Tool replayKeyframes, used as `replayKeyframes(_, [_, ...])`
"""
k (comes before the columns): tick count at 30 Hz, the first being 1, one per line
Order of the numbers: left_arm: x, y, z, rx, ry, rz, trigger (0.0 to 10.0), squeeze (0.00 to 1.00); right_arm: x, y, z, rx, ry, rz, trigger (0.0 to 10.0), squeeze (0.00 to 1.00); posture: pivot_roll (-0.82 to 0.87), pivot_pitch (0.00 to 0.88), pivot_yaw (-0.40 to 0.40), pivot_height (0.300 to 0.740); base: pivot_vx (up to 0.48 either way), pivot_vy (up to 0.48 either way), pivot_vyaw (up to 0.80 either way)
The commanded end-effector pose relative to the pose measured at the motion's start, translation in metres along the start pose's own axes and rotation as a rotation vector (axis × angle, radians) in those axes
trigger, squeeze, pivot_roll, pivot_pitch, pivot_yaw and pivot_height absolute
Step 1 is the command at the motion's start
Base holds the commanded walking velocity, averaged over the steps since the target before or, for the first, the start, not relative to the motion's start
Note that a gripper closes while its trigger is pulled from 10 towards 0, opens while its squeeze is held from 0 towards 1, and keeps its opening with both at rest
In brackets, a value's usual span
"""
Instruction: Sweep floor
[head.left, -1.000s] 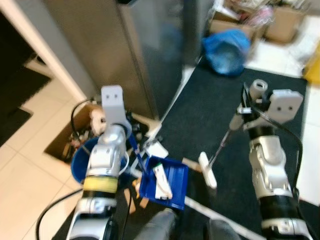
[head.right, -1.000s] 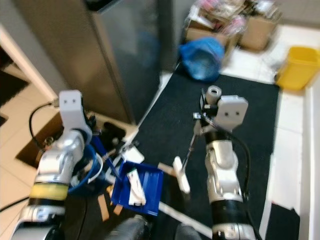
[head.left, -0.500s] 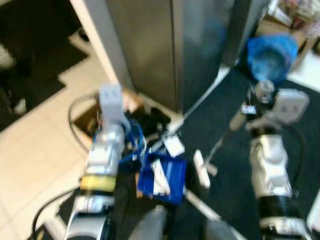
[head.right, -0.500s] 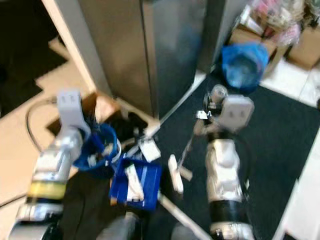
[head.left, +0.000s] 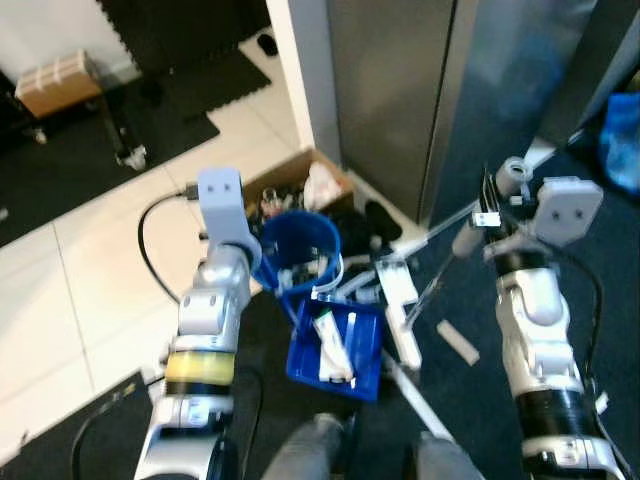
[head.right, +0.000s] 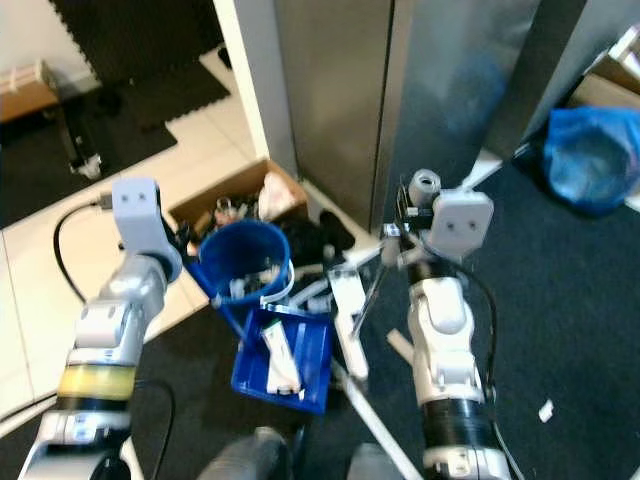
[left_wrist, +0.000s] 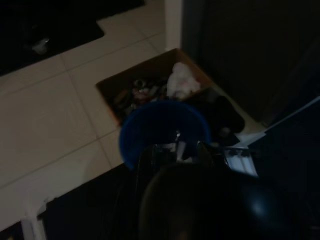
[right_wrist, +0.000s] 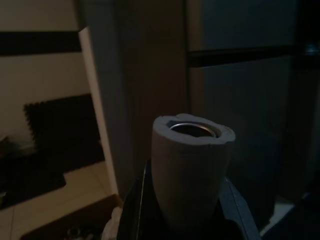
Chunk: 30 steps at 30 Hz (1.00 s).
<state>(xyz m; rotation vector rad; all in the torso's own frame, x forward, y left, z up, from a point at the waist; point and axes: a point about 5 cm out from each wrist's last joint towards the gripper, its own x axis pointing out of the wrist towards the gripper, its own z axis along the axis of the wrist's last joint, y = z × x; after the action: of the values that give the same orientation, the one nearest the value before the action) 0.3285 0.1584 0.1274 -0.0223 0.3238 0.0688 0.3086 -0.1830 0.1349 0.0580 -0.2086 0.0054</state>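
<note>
While the left pincer (head.left: 283, 290) gripped the blue dustpan (head.left: 335, 345), the right pincer (head.left: 487, 222), clamped on the broom handle (head.left: 445, 268), kept the broom head (head.left: 402, 318) at the pan's 3 o'clock.

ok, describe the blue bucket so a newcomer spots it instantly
Start at the tall grey cabinet. At its foot an open cardboard box sits on the pale tiles, and the blue bucket stands just robot-side of it. It is round and deep, unlike the flat blue dustpan nearby.

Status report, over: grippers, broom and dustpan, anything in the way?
Right gripper shut on broom handle. Left gripper shut on blue dustpan, litter inside. Blue bucket and cardboard box close ahead, beside the dustpan.
</note>
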Motion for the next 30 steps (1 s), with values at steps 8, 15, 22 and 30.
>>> replayKeyframes(8, [0.0,0.011,-0.004,0.015,0.017,0.048,10.0,0.0,0.002,0.009,0.003,0.004,-0.023,0.028,10.0,0.0,-0.07,0.078,0.088,0.74,0.0,0.0,0.8])
replayKeyframes(15, [0.0,0.011,-0.002,0.014,0.009,0.048,10.0,0.0,0.002,0.009,0.003,0.007,-0.02,0.024,10.0,0.0,-0.07,0.078,0.09,0.74,0.0,0.0,0.76])
replayKeyframes(22, [-0.001,0.009,0.01,0.051,-0.057,0.045,10.0,0.0,0.002,0.01,0.001,0.037,-0.008,0.015,10.0,0.0,-0.07,0.079,0.088,0.74,0.0,0.0,0.16])
replayKeyframes(30, [-0.004,0.001,0.019,0.071,-0.116,0.013,10.0,0.0,0.003,0.009,0.001,0.048,-0.001,0.01,10.0,0.0,-0.07,0.076,0.086,0.74,0.0,0.0,-0.17])
